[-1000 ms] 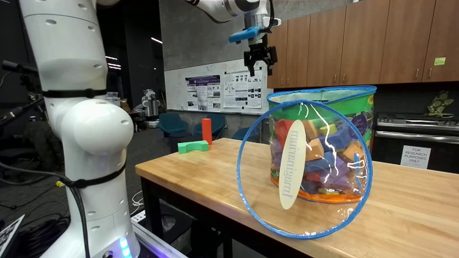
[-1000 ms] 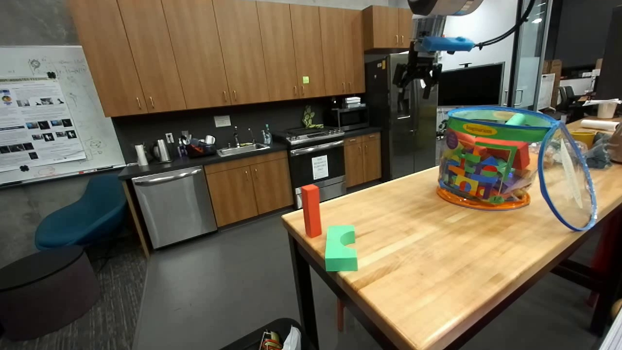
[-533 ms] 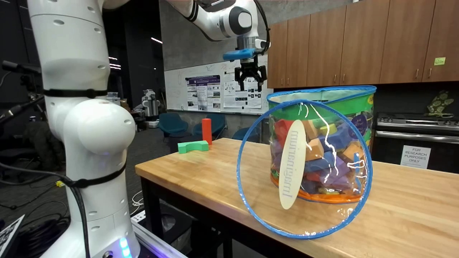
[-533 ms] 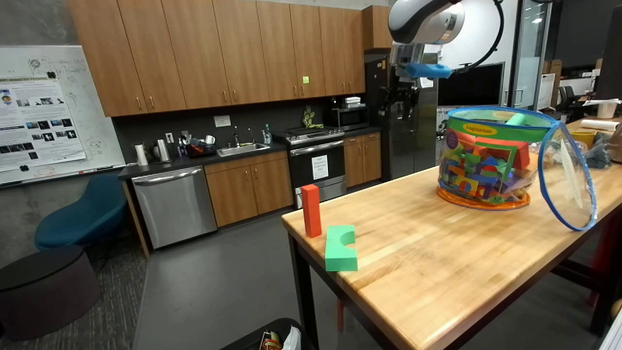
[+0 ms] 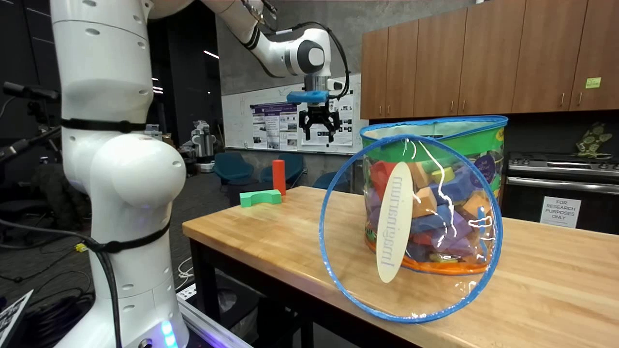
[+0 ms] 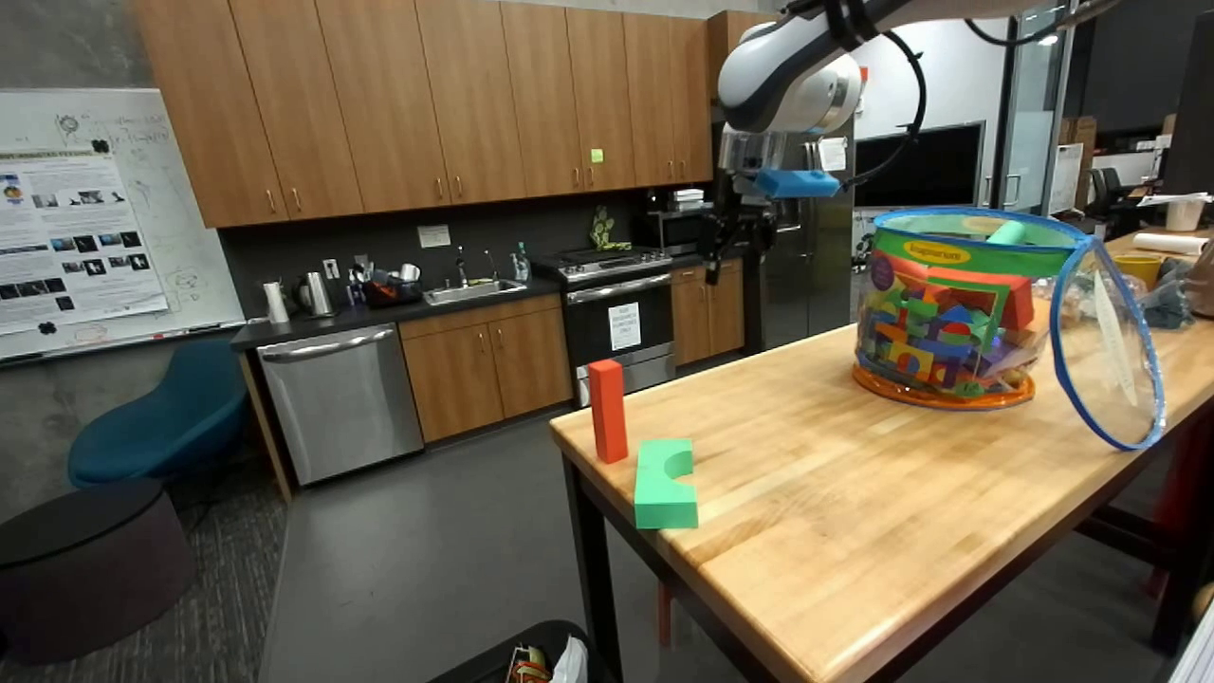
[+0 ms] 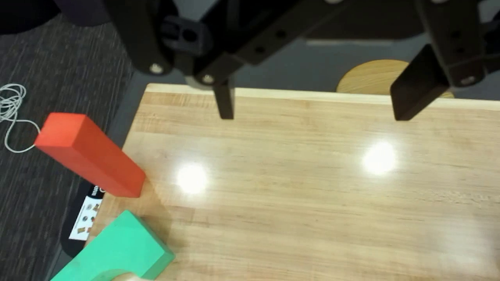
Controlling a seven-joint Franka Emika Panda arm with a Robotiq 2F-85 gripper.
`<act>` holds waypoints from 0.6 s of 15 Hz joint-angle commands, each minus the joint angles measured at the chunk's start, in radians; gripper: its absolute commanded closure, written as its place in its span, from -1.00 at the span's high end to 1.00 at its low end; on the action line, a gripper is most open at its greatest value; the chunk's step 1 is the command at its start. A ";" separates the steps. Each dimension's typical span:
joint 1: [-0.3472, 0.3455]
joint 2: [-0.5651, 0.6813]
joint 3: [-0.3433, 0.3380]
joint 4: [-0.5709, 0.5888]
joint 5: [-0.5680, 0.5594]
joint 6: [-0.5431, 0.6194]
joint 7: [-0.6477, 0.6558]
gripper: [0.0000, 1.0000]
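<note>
Many blocks (image 5: 424, 203) sit in the open tub (image 6: 934, 253) on the tabletop (image 6: 854, 531), and the hand (image 7: 314, 113) hangs gaping wide, apart from the red block (image 7: 93, 158) and green arch (image 7: 121, 246).

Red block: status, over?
Tool open, empty, touching nothing. Red block upright near a corner of the table. Green block lying beside the red, possibly in the way.

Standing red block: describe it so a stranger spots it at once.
On the wooden table, find the end away from the clear block bag. There, beside the flat, notched green block, is the red block: upright, taller and without a notch.
</note>
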 commanded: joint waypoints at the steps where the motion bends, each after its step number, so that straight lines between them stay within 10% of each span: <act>1: 0.026 0.019 0.025 0.002 0.010 0.002 0.022 1.00; 9: 0.081 0.092 0.083 0.048 0.027 0.002 0.099 1.00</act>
